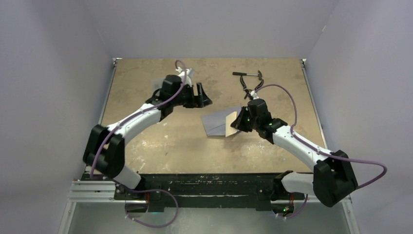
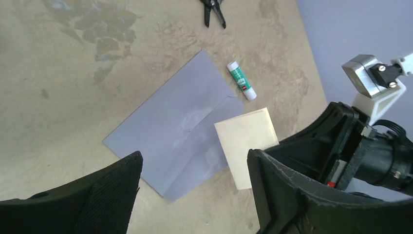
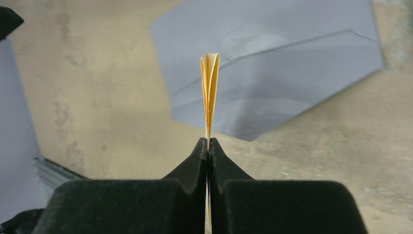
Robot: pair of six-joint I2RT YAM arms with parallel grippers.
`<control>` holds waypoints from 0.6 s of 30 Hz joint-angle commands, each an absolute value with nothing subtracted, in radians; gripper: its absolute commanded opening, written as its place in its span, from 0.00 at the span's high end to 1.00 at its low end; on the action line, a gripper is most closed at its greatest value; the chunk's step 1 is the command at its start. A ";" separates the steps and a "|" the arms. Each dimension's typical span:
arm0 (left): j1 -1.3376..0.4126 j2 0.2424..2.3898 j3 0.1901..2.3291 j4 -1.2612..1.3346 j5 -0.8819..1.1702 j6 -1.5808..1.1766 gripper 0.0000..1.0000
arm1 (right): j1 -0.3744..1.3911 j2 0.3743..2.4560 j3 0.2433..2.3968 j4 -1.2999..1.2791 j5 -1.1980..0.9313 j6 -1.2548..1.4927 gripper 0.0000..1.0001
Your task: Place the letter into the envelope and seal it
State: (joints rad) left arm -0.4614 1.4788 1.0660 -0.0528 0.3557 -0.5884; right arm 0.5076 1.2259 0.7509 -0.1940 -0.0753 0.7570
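Firmly, letter [image 3: 210, 87] within right gripper [image 3: 208, 142]

Soft, even light from above in the top view — the table [image 1: 170, 141] reads clearly, shadows on it faint, colours a little muted. Left wrist view: sharp on the envelope [image 2: 165, 136], a pale sheen near its middle, while the left gripper [image 2: 195, 155] sits dark and soft-edged. Right wrist view — the right gripper [image 3: 208, 145] near-black, the letter [image 3: 210, 83] glowing orange, everything behind it blurred.
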 commanded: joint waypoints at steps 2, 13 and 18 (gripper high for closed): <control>-0.530 1.688 1.187 0.162 0.295 -0.544 0.23 | 0.441 1.252 0.687 -0.230 -0.034 0.741 1.00; -0.564 1.983 1.238 0.175 0.152 -0.541 0.29 | 0.405 1.263 0.614 -0.239 0.074 0.763 1.00; -0.581 1.963 1.170 0.123 0.078 -0.479 0.31 | 0.397 1.319 0.650 -0.197 0.073 0.713 1.00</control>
